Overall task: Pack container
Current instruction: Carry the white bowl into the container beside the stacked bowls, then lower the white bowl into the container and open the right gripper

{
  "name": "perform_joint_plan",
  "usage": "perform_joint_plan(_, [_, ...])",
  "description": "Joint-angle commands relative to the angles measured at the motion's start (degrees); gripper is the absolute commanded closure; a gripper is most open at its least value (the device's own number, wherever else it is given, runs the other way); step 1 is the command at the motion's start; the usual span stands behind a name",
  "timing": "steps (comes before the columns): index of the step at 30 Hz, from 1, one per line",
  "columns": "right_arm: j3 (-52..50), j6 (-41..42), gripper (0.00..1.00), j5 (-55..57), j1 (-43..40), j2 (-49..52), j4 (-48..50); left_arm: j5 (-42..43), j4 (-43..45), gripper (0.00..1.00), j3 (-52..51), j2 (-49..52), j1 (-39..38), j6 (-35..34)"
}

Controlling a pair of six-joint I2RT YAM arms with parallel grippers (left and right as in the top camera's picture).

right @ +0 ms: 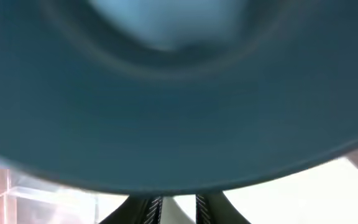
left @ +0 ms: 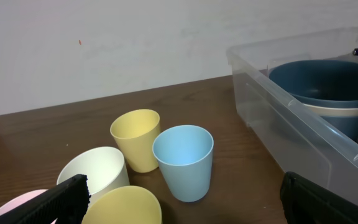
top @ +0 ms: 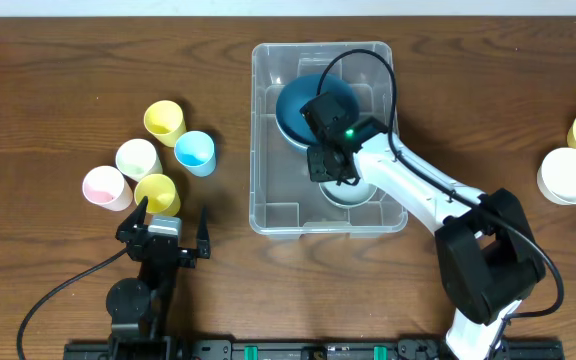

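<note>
Container (top: 280, 190): right arm (top: 413, 185) stretched in, wrist over blue bowl (top: 290, 105).

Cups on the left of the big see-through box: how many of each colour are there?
yellow cups: 2
blue cup: 1
white cup: 1
pink cup: 1
Total: 5
</note>
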Motion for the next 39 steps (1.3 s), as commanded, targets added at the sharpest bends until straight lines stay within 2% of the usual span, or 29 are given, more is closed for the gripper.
perform_joint_plan(1, [-0.15,-0.02,0.8,1.07,-0.83,0.31,0.33,0.81,-1.75,0.02,-1.07,-0.28,0.26,0.55])
perform_joint_plan(30, [-0.15,-2.43,0.76,2.56,-5.03,0.35,6.71,0.81,-1.75,0.02,-1.07,-0.28,0.26,0.55])
perform_joint_plan(33, [0.5,-4.26,0.76,2.29,-5.27,0.11,5.53,0.81,-1.75,0.02,-1.07,-0.28,0.26,0.55])
perform_joint_plan(36, [3.08,-4.35,0.79,2.27,-5.25,-0.66,1.73,0.81,-1.75,0.02,-1.07,-0.28,0.26,0.55])
perform_joint_plan(39, [7.06,-4.31,0.78,1.86,-5.27,-1.73,-2.71,0.81,-1.75,0.02,-1.07,-0.28,0.26,0.55])
